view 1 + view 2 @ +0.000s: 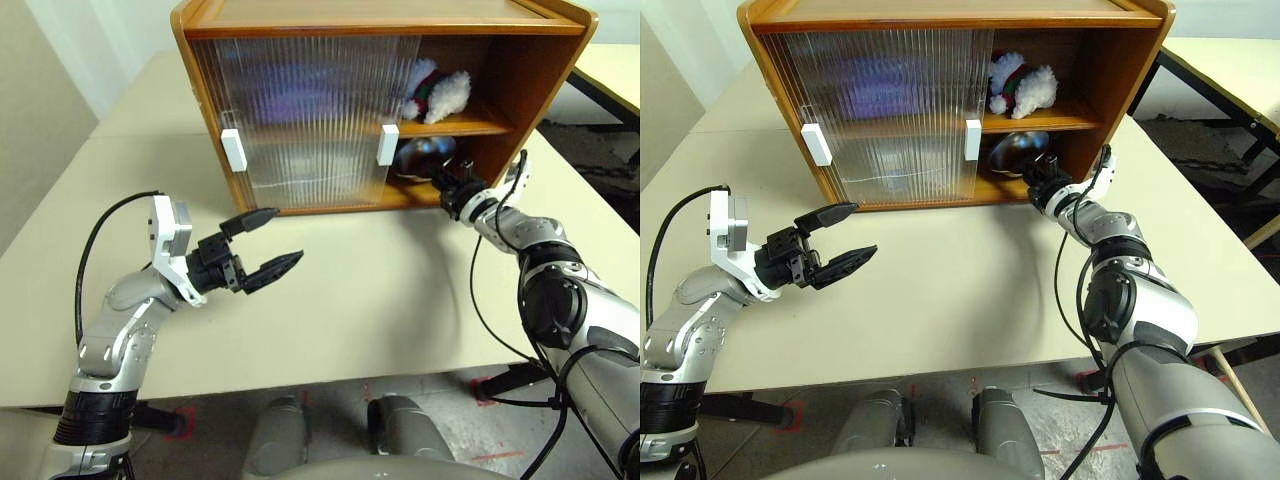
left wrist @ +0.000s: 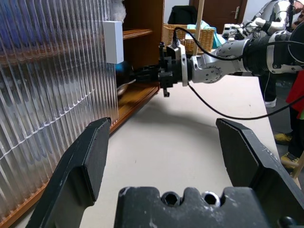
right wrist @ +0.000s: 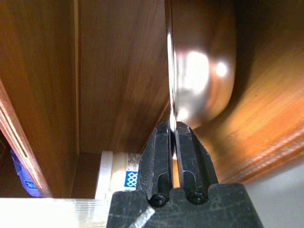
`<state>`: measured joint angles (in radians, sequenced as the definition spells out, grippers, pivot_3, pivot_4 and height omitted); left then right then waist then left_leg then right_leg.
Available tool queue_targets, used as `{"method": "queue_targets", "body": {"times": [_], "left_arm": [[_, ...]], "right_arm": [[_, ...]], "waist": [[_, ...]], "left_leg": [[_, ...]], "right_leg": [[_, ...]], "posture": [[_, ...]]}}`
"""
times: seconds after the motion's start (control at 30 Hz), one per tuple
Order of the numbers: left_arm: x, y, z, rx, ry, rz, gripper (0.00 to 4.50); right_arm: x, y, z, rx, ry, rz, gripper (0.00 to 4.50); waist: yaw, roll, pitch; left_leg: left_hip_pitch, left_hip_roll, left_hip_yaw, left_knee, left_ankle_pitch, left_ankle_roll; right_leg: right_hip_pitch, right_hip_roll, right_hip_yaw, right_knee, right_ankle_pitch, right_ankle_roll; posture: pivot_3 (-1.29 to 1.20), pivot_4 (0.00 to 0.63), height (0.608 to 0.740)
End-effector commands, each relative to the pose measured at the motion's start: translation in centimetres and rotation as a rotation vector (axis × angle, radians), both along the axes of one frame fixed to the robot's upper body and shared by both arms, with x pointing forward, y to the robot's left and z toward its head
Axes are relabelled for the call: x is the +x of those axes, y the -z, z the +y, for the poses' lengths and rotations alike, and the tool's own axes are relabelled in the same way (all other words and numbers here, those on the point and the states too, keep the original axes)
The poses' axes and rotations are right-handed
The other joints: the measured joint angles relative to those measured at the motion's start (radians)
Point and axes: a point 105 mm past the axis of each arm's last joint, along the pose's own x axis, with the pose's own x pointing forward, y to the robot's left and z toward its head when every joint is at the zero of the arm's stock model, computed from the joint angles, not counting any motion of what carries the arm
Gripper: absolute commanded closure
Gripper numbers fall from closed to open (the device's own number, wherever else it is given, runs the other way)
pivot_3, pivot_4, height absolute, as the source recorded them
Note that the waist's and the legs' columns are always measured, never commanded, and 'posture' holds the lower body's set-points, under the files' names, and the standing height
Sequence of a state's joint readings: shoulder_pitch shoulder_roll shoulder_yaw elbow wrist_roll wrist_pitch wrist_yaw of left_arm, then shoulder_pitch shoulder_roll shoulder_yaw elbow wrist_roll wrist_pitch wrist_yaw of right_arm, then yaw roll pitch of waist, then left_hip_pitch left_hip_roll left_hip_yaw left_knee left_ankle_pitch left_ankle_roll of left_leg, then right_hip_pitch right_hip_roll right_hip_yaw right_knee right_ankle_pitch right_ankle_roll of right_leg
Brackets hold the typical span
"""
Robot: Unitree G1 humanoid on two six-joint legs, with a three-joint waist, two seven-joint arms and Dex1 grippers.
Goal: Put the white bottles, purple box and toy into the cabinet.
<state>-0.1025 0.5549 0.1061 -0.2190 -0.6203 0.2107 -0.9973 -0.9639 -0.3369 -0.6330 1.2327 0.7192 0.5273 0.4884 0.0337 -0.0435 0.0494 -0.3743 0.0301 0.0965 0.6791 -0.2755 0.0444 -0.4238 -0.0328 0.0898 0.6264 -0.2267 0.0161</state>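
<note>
toy (image 1: 437,92) on cabinet (image 1: 540,70) upper shelf, metal bowl (image 1: 424,157) pinched at lower shelf by right gripper (image 1: 447,186)

right jaws pressed together on the bowl's thin rim, bowl sitting upright in the open right bay, straight ahead of the jaws and just under the toy's shelf; white bottle (image 3: 121,178) sits deeper on the lower shelf, purple box (image 1: 290,100) a blur behind the ribbed sliding doors (image 1: 300,120). left gripper (image 1: 268,245) jaws spread wide, empty, over the tabletop (image 1: 380,290), well apart from the cabinet. right arm is nearer; bowl likely goes further in along the rim line.
</note>
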Motion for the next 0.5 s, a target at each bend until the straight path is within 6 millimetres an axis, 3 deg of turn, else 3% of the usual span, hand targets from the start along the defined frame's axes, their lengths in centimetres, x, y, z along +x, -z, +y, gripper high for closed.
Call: {"method": "queue_targets", "body": {"times": [0.03, 0.17, 0.27, 0.5], "left_arm": [[-0.08, 0.16, -0.23, 0.017, 0.004, -0.002, 0.00], [-0.26, 0.24, -0.19, 0.018, 0.005, 0.001, 0.00], [-0.33, 0.35, -0.18, 0.020, 0.007, 0.005, 0.00], [-0.26, 0.42, -0.33, 0.022, 0.016, 0.005, 0.00]], "right_arm": [[-0.05, 0.94, 0.45, -0.010, 0.005, 0.040, 4.49], [-0.18, 1.57, 0.89, -0.018, 0.000, 0.051, 4.49], [-0.22, 1.73, 1.13, -0.018, -0.005, 0.051, 3.66], [-0.12, 1.51, 1.35, -0.063, -0.021, 0.029, 0.98]], "waist": [[0.000, 0.000, 0.000], [-0.002, 0.000, 0.000], [-0.006, 0.000, 0.000], [-0.016, 0.001, 0.000]], "left_leg": [[0.000, 0.000, 0.000, 0.000, 0.000, 0.000], [0.000, 0.000, 0.000, 0.000, 0.000, 0.000], [0.000, 0.000, 0.000, 0.000, 0.000, 0.000], [0.000, 0.000, 0.000, 0.000, 0.000, 0.000]], "right_leg": [[0.000, 0.000, 0.000, 0.000, 0.000, 0.000], [0.000, 0.000, 0.000, 0.000, 0.000, 0.000], [0.000, 0.000, 0.000, 0.000, 0.000, 0.000], [0.000, 0.000, 0.000, 0.000, 0.000, 0.000]], "posture": [[0.19, 0.012, 0.740], [0.19, 0.013, 0.740], [0.19, 0.012, 0.740], [0.19, 0.009, 0.740]]}}
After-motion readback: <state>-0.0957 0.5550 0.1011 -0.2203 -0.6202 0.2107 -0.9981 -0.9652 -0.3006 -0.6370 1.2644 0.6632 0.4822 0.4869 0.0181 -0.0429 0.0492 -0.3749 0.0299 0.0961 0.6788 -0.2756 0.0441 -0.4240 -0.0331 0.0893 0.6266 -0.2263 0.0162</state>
